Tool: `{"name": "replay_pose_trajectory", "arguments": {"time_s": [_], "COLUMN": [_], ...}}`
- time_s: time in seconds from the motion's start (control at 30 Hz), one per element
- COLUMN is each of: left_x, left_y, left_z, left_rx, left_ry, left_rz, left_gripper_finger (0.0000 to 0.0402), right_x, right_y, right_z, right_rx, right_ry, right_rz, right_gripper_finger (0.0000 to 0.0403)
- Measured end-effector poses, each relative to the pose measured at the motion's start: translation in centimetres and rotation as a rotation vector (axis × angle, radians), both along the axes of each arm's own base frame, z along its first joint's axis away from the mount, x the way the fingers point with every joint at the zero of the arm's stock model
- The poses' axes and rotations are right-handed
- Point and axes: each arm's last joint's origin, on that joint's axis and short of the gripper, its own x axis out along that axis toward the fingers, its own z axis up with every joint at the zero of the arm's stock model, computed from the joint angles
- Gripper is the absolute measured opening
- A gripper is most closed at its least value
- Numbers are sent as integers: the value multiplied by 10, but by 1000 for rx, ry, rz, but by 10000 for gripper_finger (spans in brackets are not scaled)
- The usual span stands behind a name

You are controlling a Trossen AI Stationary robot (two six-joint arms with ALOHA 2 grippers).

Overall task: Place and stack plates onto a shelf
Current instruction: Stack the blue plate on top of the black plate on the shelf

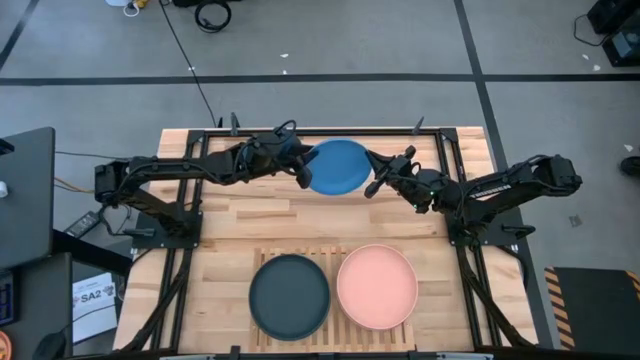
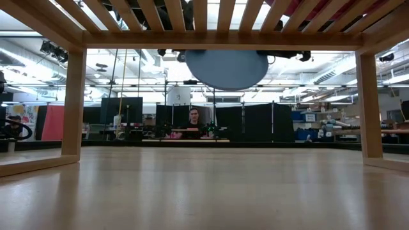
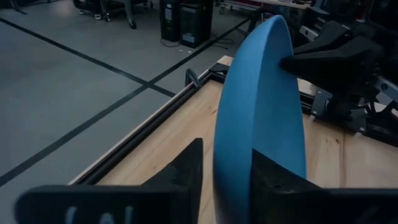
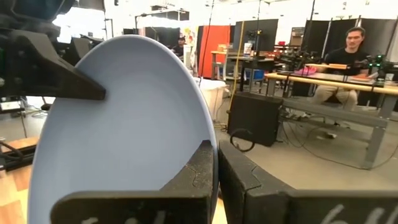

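Note:
A blue plate (image 1: 335, 167) hangs in the air over the far middle of the table, between my two grippers. My left gripper (image 1: 304, 175) is closing on its left rim and my right gripper (image 1: 374, 183) is shut on its right rim. In the low view the plate (image 2: 227, 69) shows tilted, well above the tabletop. A dark grey plate (image 1: 289, 295) and a pale pink plate (image 1: 377, 286) lie flat side by side on the slatted wooden shelf (image 1: 300, 255) at the table's near edge. My left gripper has the blue plate's left rim (image 3: 231, 155) between its two fingers, one on each side, not yet pinched. The fingers come about level from the table's left. The plate is lifted clear of the table and tilted. My right gripper pinches the opposite, right rim (image 4: 205, 134) between its two fingers, one on each face. The fingers come about level from the table's right. The plate spans the gap between both grippers, clear of the table.
Bare plank tabletop (image 1: 300, 215) lies between the held plate and the shelf. Black frame rails (image 1: 200, 140) run along the table's far and side edges. The shelf's wooden legs (image 2: 73, 102) stand at left and right in the low view. A person (image 4: 348, 50) sits at a desk beyond the table.

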Motion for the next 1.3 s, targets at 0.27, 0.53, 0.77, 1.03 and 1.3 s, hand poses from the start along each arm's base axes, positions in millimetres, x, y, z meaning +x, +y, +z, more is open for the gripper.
{"name": "replay_pose_trajectory", "arguments": {"time_s": [0.27,0.53,0.77,1.03,1.3], "left_x": [0,0,0,0,0], "left_y": [1,0,0,1,1], "left_z": [0,0,0,0,0], "left_rx": [4,4,3,3,1], "left_ry": [4,4,5,3,3], "left_rz": [12,5,0,2,3], "left_gripper_finger": [25,33,30,31,32], "right_x": [1,1,2,2,-6], "right_y": [1,1,3,3,7], "right_z": [1,1,1,1,13], "right_rx": [0,48,47,47,40], "right_ry": [-8,-56,-55,-55,-104], "right_rz": [23,40,122,137,154], "right_gripper_finger": [26,63,118,201,251]}}
